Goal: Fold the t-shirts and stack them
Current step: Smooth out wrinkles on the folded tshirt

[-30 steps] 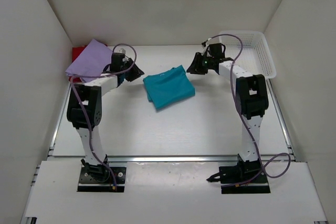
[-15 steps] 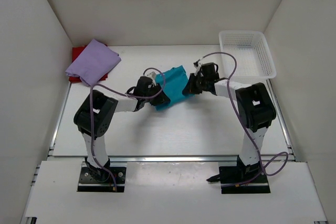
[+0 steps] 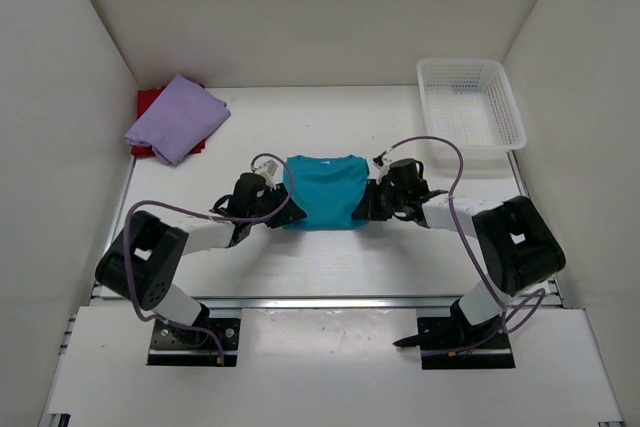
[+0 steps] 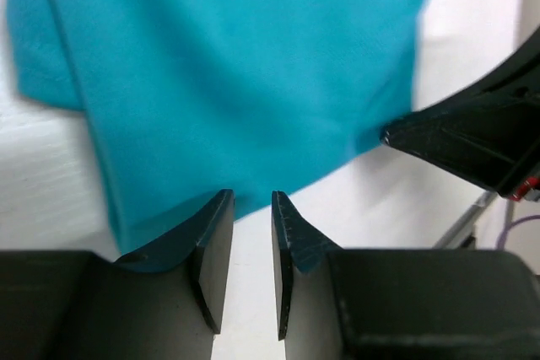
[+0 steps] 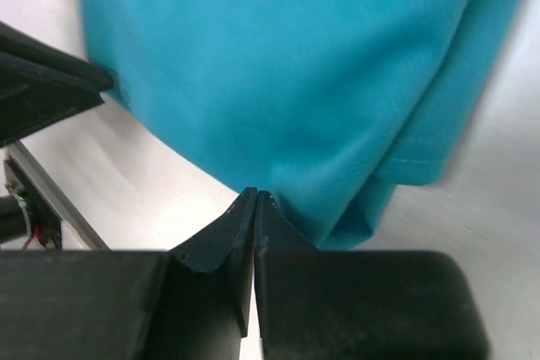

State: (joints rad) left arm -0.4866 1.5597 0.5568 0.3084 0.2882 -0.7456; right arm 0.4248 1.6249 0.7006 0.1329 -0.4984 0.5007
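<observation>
The teal t-shirt lies folded in the middle of the table, between my two grippers. My left gripper sits at its left edge. In the left wrist view that gripper is open by a narrow gap with a little teal cloth and white table showing in it, its tips at the teal cloth's hem. My right gripper is at the shirt's right edge. Seen from the right wrist, it is shut, tips touching the teal cloth's edge with no cloth between them. The lavender t-shirt lies on the red t-shirt at the back left.
A white mesh basket stands at the back right corner. White walls close the table in on the left, back and right. A metal rail runs along the near edge of the table.
Both arms swung from the back of the table down to flank the teal shirt, which slid nearer and squared up. The right gripper closed; the left narrowed a little.
</observation>
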